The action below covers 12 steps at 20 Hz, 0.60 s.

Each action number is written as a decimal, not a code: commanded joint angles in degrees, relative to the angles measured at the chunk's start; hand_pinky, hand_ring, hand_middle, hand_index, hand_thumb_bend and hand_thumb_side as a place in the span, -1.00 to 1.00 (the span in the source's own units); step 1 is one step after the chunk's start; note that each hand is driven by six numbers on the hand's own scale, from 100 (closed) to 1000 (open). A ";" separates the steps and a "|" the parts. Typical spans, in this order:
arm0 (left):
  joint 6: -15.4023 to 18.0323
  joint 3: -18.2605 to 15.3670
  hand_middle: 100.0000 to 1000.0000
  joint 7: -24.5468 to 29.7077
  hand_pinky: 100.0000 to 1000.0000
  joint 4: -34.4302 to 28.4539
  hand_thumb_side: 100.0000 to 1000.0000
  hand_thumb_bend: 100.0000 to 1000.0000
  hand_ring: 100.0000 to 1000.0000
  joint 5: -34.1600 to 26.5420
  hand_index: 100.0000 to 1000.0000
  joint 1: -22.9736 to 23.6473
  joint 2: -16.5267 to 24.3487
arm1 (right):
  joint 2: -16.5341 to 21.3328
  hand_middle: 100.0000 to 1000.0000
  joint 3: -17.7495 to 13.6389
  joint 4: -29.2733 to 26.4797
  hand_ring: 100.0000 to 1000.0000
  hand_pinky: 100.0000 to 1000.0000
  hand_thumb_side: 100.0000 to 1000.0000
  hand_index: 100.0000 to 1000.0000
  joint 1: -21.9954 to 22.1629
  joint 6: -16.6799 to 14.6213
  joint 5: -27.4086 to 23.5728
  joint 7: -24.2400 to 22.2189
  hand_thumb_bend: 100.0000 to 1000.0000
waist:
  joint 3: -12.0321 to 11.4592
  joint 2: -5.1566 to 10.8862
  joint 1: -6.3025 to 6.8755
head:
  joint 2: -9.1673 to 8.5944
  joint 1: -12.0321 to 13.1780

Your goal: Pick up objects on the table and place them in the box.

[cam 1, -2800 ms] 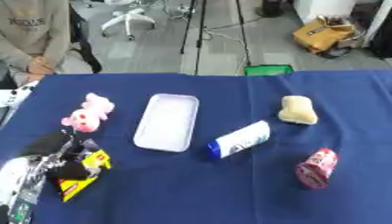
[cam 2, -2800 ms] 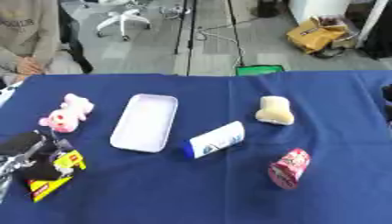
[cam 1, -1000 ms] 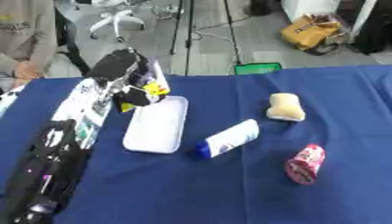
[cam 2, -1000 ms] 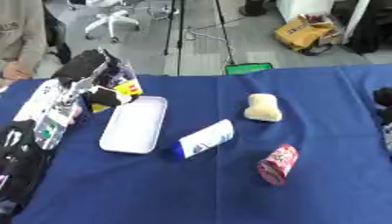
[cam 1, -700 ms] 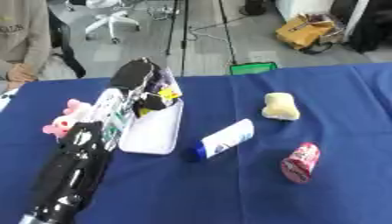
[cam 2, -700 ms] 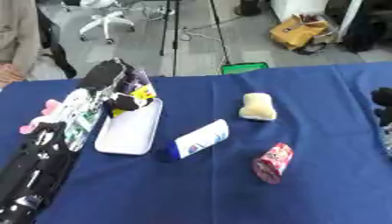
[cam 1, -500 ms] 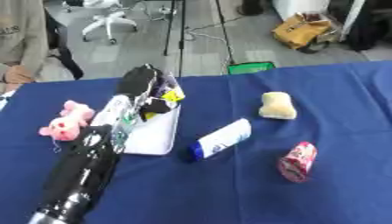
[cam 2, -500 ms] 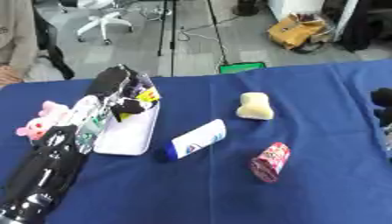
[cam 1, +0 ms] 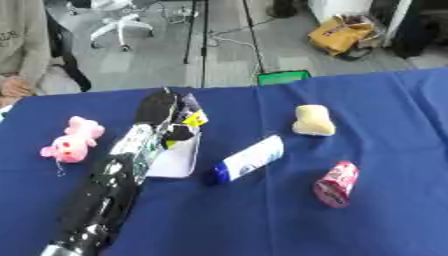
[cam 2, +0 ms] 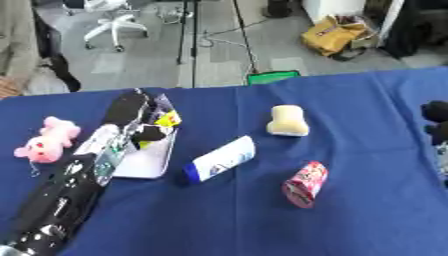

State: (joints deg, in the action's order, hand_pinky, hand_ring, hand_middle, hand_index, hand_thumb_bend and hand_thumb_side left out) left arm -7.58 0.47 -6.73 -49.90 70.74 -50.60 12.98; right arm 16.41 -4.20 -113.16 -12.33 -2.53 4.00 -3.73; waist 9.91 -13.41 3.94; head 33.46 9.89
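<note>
One yellow-black packet (cam 1: 186, 125) over white tray (cam 1: 179, 162).

Yellow-black packet (cam 1: 187, 126) hangs over white box (cam 1: 176, 160); other items lie around.

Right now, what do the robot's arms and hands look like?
Left arm: long, glossy black, with a silver-white section near the wrist and a silver joint at the bottom edge. Left hand: black. Right hand: only dark, rounded shapes at the right edge of the right eye view.
</note>
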 commanded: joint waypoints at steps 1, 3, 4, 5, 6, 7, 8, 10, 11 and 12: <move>-1.14 -0.28 -0.30 0.18 -0.21 0.90 -0.34 -0.46 -0.37 3.46 0.17 -0.96 1.15 | 1.01 0.55 -0.11 -1.43 0.74 0.73 -0.01 0.66 -0.63 -0.12 -0.24 -0.15 -1.00 | 0.11 1.46 0.63 | -0.50 0.16; -2.02 -0.30 -0.26 1.79 -0.14 1.35 -0.33 -0.45 -0.32 6.25 0.19 -0.94 1.47 | 1.01 0.55 -0.16 -1.43 0.74 0.73 -0.02 0.66 -0.62 -0.11 -0.23 -0.13 -1.00 | 0.11 1.46 0.61 | -0.46 0.14; -2.37 -0.39 -0.25 2.69 -0.12 1.43 -0.34 -0.45 -0.30 7.52 0.20 -0.94 1.60 | 1.02 0.55 -0.17 -1.43 0.74 0.73 -0.02 0.66 -0.61 -0.10 -0.22 -0.11 -1.00 | 0.08 1.46 0.60 | -0.44 0.14; -2.67 -0.52 -0.25 3.45 -0.12 1.39 -0.34 -0.45 -0.30 8.63 0.20 -0.94 1.69 | 1.03 0.55 -0.17 -1.43 0.74 0.73 -0.02 0.66 -0.60 -0.10 -0.22 -0.11 -1.00 | 0.06 1.47 0.60 | -0.43 0.14; -2.96 -0.68 -0.24 4.10 -0.10 1.31 -0.35 -0.44 -0.29 9.59 0.21 -0.89 1.81 | 1.03 0.55 -0.18 -1.43 0.74 0.73 -0.02 0.66 -0.59 -0.11 -0.22 -0.12 -1.00 | 0.03 1.47 0.60 | -0.41 0.12; -3.43 -0.86 -0.24 4.72 -0.10 1.28 -0.35 -0.44 -0.29 10.56 0.21 -0.85 1.99 | 1.03 0.55 -0.19 -1.43 0.74 0.73 -0.02 0.66 -0.60 -0.12 -0.21 -0.14 -1.00 | -0.01 1.47 0.61 | -0.39 0.12; -3.88 -1.03 -0.24 5.29 -0.09 1.20 -0.36 -0.44 -0.28 11.43 0.21 -0.81 2.12 | 1.03 0.55 -0.20 -1.43 0.74 0.73 -0.02 0.66 -0.61 -0.12 -0.22 -0.14 -1.00 | -0.04 1.48 0.61 | -0.37 0.11; -4.60 -1.31 -0.24 6.20 -0.09 1.04 -0.37 -0.45 -0.28 12.70 0.21 -0.77 2.23 | 1.04 0.55 -0.23 -1.43 0.74 0.73 -0.02 0.66 -0.60 -0.12 -0.23 -0.10 -1.00 | -0.10 1.49 0.61 | -0.36 0.10; -4.77 -1.40 -0.24 6.52 -0.09 0.94 -0.37 -0.45 -0.28 13.09 0.21 -0.77 2.23 | 1.04 0.55 -0.23 -1.43 0.74 0.73 -0.02 0.66 -0.60 -0.12 -0.23 -0.10 -1.00 | -0.12 1.49 0.61 | -0.36 0.09; -4.89 -1.41 -0.23 7.03 -0.05 1.06 -0.37 -0.46 -0.27 13.50 0.22 -0.68 2.32 | 1.04 0.55 -0.24 -1.43 0.74 0.73 -0.02 0.66 -0.60 -0.12 -0.23 -0.11 -1.00 | -0.14 1.48 0.60 | -0.36 0.08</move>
State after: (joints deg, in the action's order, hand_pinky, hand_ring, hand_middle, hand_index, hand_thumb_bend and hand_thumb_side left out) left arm -12.19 -0.54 -0.41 -48.64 83.39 -50.72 13.87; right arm 16.42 -4.21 -113.16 -12.34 -2.52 3.99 -3.74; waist 9.81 -13.41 3.95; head 33.46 9.89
